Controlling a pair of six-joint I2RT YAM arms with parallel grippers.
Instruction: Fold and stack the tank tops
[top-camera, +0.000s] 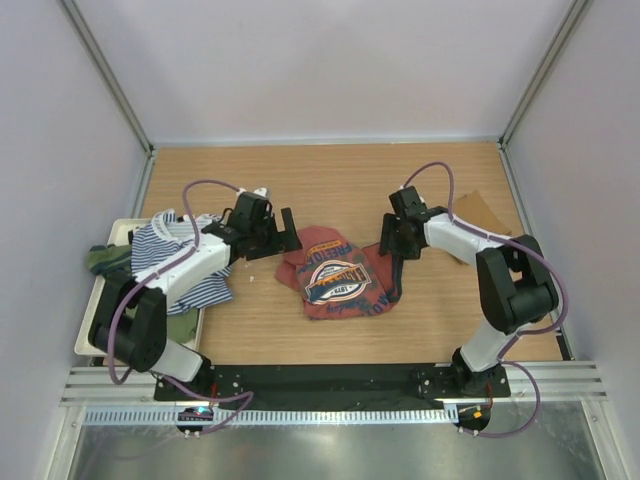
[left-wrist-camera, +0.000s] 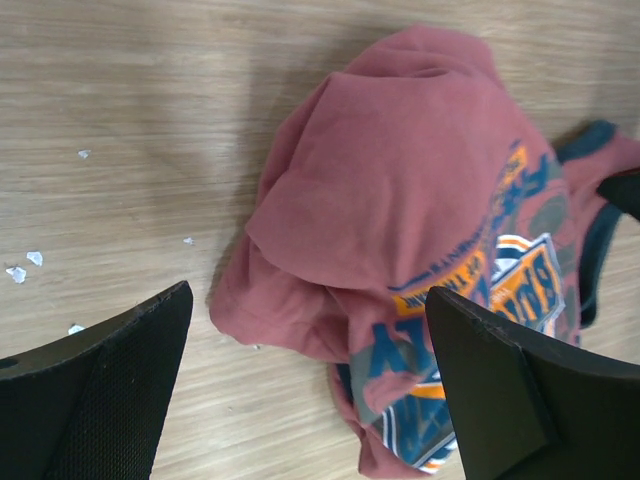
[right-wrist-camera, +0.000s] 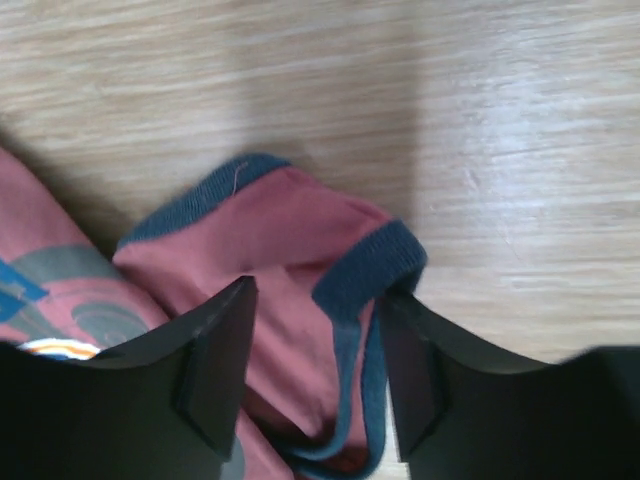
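The rust-red tank top (top-camera: 338, 276) with navy trim and a round chest graphic lies crumpled at the table's middle. My left gripper (top-camera: 287, 234) hovers at its left edge, open and empty; in the left wrist view the top (left-wrist-camera: 400, 190) lies below the wide-apart fingers (left-wrist-camera: 100, 390). My right gripper (top-camera: 392, 252) is at the top's right edge. In the right wrist view its open jaws (right-wrist-camera: 315, 380) straddle a navy-trimmed strap (right-wrist-camera: 365, 270) without pinching it. The navy-white striped top (top-camera: 170, 255) and the olive green top (top-camera: 105, 260) lie at the left. The tan-brown top (top-camera: 482, 212) lies behind my right arm.
A white tray (top-camera: 92, 325) at the left table edge holds the striped and olive tops, which spill over it. Small white scraps (left-wrist-camera: 25, 265) lie on the wood left of the red top. Grey walls close in the table at the back and sides.
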